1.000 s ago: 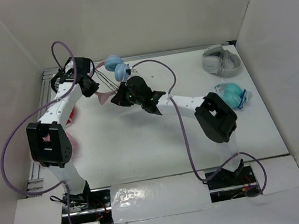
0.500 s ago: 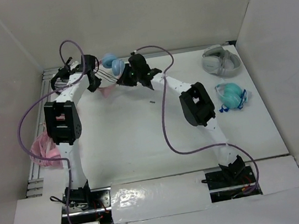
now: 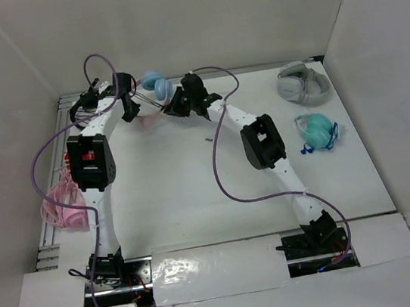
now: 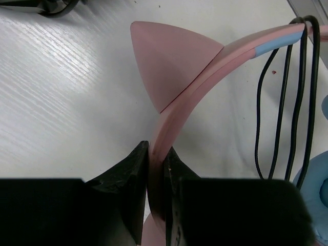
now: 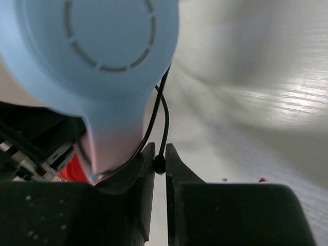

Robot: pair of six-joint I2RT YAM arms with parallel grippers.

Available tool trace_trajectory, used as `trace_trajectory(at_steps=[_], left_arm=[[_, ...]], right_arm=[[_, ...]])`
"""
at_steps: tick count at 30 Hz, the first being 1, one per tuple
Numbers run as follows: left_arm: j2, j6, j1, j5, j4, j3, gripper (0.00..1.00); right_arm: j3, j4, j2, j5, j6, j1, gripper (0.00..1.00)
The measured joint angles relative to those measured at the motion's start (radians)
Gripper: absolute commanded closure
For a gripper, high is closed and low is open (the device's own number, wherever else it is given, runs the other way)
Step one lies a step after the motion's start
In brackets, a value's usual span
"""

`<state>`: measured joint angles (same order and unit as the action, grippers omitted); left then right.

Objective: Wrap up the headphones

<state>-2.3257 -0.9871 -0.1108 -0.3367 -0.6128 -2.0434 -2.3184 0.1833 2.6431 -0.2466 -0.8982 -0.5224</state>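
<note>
**A:** From above, where are the pink cat-ear headphones (image 3: 150, 81) with the thin black cable?

**B:** At the far edge of the white tabletop (image 3: 195, 193). Take their round light-blue ear cups (image 3: 164, 90) as the mark. The left jaws sit just left of them and the right jaws just right. The grey-white headphones (image 3: 302, 82) lie well to the right. The band runs left to right between the two arms.

**A:** And the left wrist view?

**B:** The left jaws are clamped on the thin pink headband (image 4: 177, 120), which rises from them and curves right toward a cup. Several strands of cable (image 4: 306, 21) hang looped over the band just beside that cup.

**A:** The right wrist view?

**B:** The right jaws are all but closed, pinching the cable (image 5: 160, 164). The cup (image 5: 97, 46) looms just above and left of them, and the cable runs up toward it.

**A:** So what does the next turn depend on?

**B:** I'd judge the right arm, which has the cable, must carry it across the band's long axis, close by the cup.
</note>
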Motion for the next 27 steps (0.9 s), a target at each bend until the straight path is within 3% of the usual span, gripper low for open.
trace_trajectory(at_steps=[4, 8, 11, 16, 18, 19, 22, 27], left_arm=[[-0.015, 0.025, -0.002, 0.025, 0.002, -0.001, 0.58], [-0.046, 0.045, -0.004, 0.05, 0.012, -0.001, 0.57], [-0.063, 0.053, -0.006, 0.055, 0.008, -0.004, 0.48], [-0.066, 0.068, -0.006, 0.058, 0.002, -0.006, 0.46], [-0.066, 0.068, -0.006, 0.063, 0.0, -0.006, 0.45], [-0.066, 0.068, -0.006, 0.063, -0.001, -0.006, 0.33], [-0.066, 0.076, -0.006, 0.065, -0.002, -0.006, 0.01], [-0.033, 0.072, -0.006, 0.066, -0.012, 0.006, 0.01]], right_arm=[[-0.013, -0.006, 0.04, -0.004, -0.026, 0.005, 0.8], [-0.015, -0.011, 0.067, -0.013, -0.063, 0.012, 0.8], [-0.015, -0.009, 0.073, -0.013, -0.074, 0.013, 0.8], [-0.014, -0.01, 0.073, -0.013, -0.074, 0.015, 0.71], [-0.012, -0.005, 0.073, -0.013, -0.073, 0.016, 0.64], [-0.007, -0.003, 0.07, -0.013, -0.072, 0.017, 0.61], [0.071, -0.022, 0.018, -0.03, -0.066, 0.017, 0.32], [0.209, -0.003, -0.119, -0.021, -0.01, 0.013, 0.19]])
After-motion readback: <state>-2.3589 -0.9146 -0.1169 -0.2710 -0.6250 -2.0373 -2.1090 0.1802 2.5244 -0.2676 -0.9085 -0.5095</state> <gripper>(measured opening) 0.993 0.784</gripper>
